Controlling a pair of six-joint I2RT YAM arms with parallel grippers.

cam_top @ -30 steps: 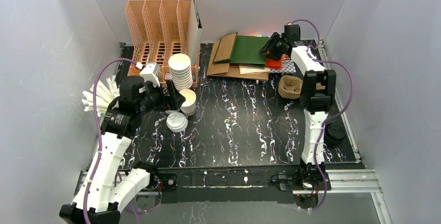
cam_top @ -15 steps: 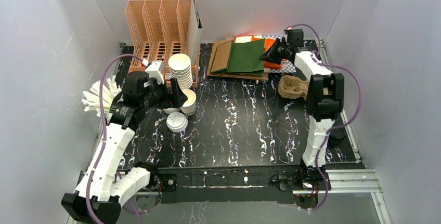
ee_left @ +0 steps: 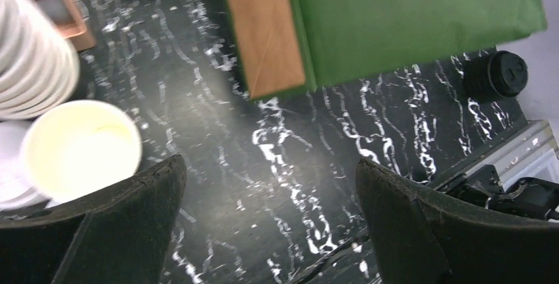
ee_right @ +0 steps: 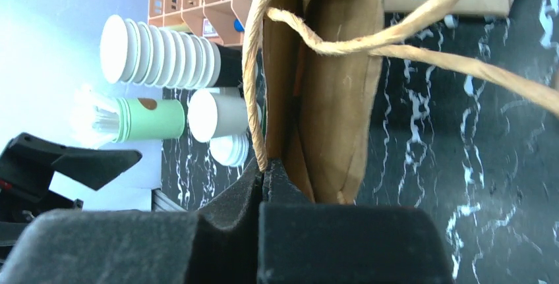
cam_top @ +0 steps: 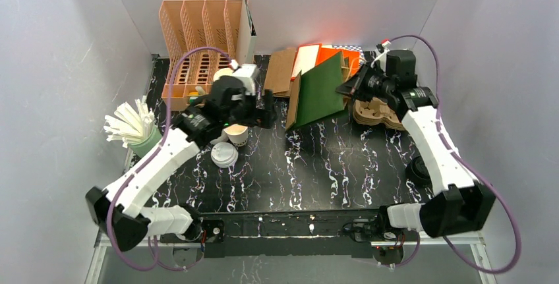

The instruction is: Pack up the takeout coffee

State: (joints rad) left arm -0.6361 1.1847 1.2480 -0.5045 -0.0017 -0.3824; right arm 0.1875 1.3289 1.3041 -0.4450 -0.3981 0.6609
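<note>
The takeout coffee cup stands open-topped and upright left of centre, with a loose white lid in front of it. The left wrist view has this cup at its left edge, outside the fingers. My left gripper hovers just right of the cup, open over bare table. My right gripper is shut on the top edge of a green paper bag by its twine handle. The bag is raised on edge, its brown inside showing.
A peach slotted rack and a stack of nested white cups stand at the back left. A green cup of straws is at the left edge. Flat brown and orange bags lie behind. A cardboard carrier and black lid are right.
My right gripper shut on the green bag and lifted it off the flat pile, pulling it forward. My left arm swung right, away from the cup, and its jaws opened wider.
</note>
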